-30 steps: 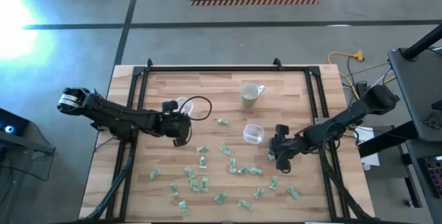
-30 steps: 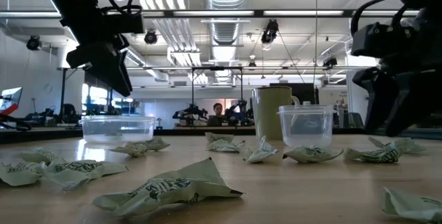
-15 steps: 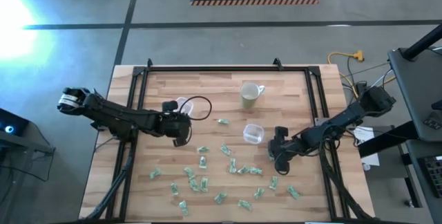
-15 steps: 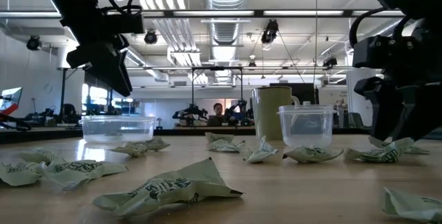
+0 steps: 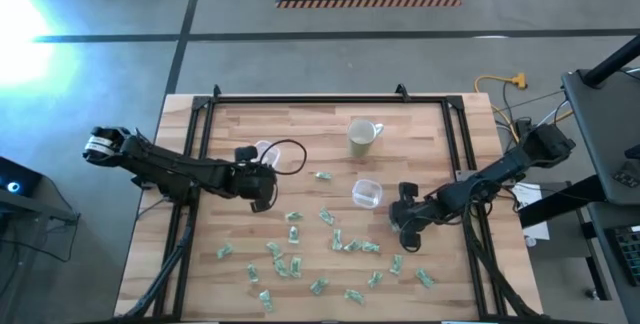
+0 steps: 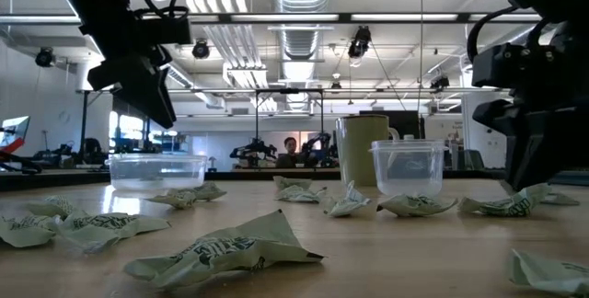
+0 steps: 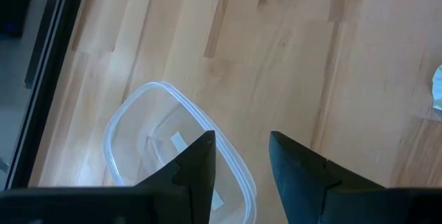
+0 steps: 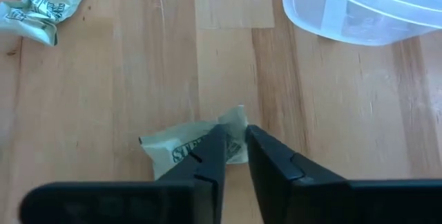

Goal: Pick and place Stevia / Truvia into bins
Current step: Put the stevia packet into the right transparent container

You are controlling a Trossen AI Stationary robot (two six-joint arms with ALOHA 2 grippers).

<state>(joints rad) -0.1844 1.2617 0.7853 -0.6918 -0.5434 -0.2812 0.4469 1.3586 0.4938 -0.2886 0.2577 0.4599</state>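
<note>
While left jaws gape, right jaws pinch a Stevia packet [image 8: 200, 144] (crumpled).

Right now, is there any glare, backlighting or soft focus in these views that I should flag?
High view: strong white glare in the upper left corner, off the table. Low view: bright ceiling lights leave both arms as dark silhouettes, and the nearest packet looks soft. Right wrist view: the packet between the fingers reads clearly.
</note>
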